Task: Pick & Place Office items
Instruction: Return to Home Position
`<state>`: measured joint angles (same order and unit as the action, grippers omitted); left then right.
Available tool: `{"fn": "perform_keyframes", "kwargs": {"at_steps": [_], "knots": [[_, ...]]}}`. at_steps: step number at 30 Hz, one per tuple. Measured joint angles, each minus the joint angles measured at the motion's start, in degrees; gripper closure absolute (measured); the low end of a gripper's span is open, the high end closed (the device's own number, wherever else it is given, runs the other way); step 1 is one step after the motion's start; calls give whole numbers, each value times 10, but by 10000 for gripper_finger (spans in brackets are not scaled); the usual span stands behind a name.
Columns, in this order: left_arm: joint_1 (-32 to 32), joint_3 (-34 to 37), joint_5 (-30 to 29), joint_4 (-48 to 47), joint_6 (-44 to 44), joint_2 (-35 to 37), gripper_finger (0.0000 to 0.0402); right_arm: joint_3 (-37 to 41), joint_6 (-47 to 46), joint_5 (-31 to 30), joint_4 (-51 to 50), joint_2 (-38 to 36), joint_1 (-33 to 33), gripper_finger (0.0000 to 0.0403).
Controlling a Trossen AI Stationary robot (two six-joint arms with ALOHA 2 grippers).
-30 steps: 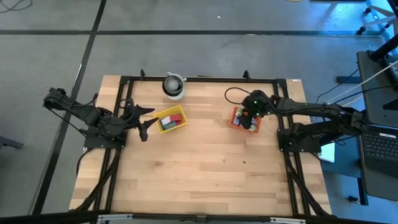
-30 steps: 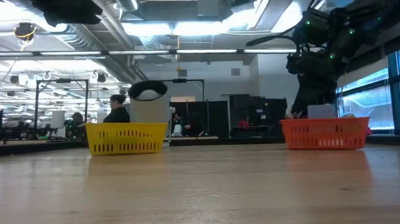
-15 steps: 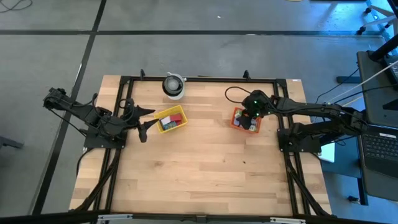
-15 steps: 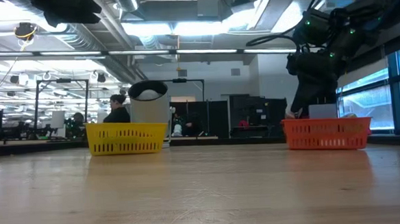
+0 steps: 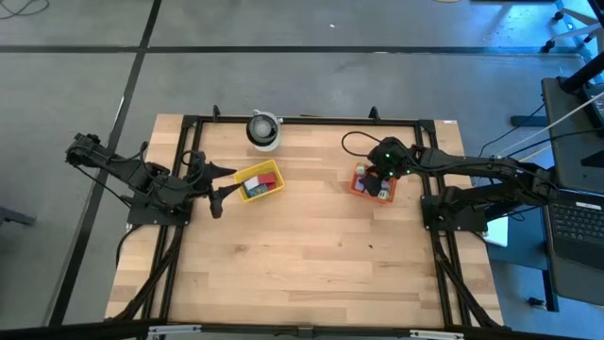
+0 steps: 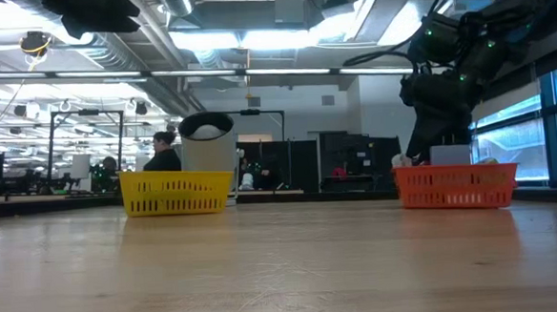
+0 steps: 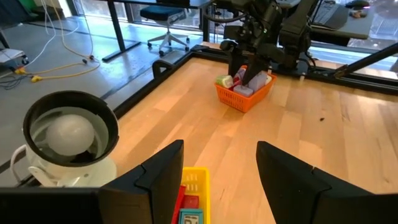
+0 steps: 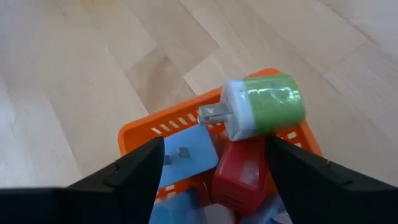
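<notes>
Right of centre in the high view, the right gripper point(image 5: 383, 168) hangs over the orange basket point(image 8: 149, 127), fingers spread wide and empty. The green charger adapter point(image 8: 267, 106) lies atop the pile inside (delivered, I judge). The left gripper point(image 7: 219, 149), likewise open and empty, waits beside the yellow basket point(image 7: 196, 177).

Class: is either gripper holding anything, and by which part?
Nothing is held. The right gripper is open above the orange basket, the green charger adapter lying free inside; the left gripper is open.

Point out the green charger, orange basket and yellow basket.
green charger point(image 8: 273, 102): right wrist view, green body.
orange basket point(image 6: 455, 190): low view, front wall.
yellow basket point(image 6: 175, 195): low view, front wall.
</notes>
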<state>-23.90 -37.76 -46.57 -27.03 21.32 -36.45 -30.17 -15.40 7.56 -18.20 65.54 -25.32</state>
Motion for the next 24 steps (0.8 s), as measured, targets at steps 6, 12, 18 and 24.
{"fn": "perform_keyframes", "kwargs": {"at_steps": [6,12,18,24], "knots": [[0,0,8,-2,0,0,203,0,-2,-17,-13,0,0,114],[0,0,13,-2,-1,0,203,0,7,-28,-13,0,0,113],[0,0,5,-2,0,0,203,-8,13,-31,-20,0,0,113],[0,0,-14,0,-1,32,203,-55,28,-17,-45,-3,0,113]]}}
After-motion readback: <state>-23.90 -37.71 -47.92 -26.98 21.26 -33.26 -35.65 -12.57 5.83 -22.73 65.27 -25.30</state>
